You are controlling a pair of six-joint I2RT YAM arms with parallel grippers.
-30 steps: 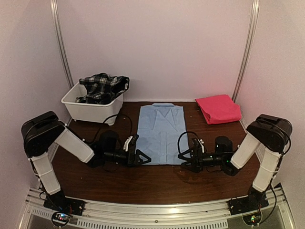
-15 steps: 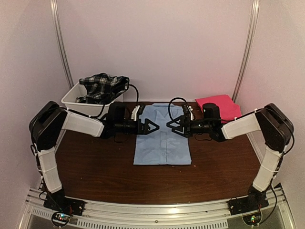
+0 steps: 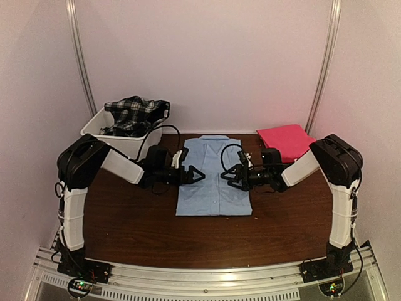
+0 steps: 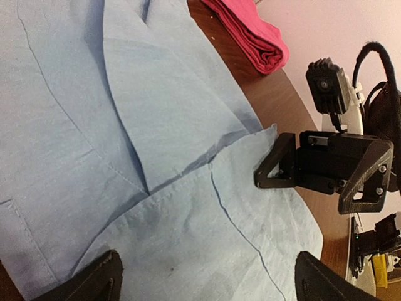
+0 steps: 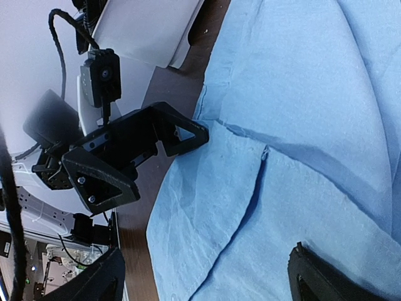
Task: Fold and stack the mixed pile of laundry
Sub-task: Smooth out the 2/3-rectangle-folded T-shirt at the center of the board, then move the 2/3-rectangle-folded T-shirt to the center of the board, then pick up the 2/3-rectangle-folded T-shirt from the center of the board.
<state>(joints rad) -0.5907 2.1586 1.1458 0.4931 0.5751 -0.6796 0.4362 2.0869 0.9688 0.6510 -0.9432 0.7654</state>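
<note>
Moved off the near hem of the light blue collared shirt [image 3: 213, 188] and up to its mid-length: left claw [image 3: 195, 174] over the left half, right claw [image 3: 227, 175] over the right half, tips facing each other. Both spread open, gripping nothing; low over the fabric, contact not clear. Shirt lying flat at the middle of the bench [image 3: 138, 232], collar toward the far edge, side flaps already turned inward, near end a little wider than a second ago. Done, by the look of it: bright pink-red cloth [image 3: 287, 142], folded at the far right corner. Left to do: finishing the shirt's fold, stacking it, then folding the black-and-white plaid garment [image 3: 135, 113], crumpled in the white tub [image 3: 113, 141] at the far left corner.
</note>
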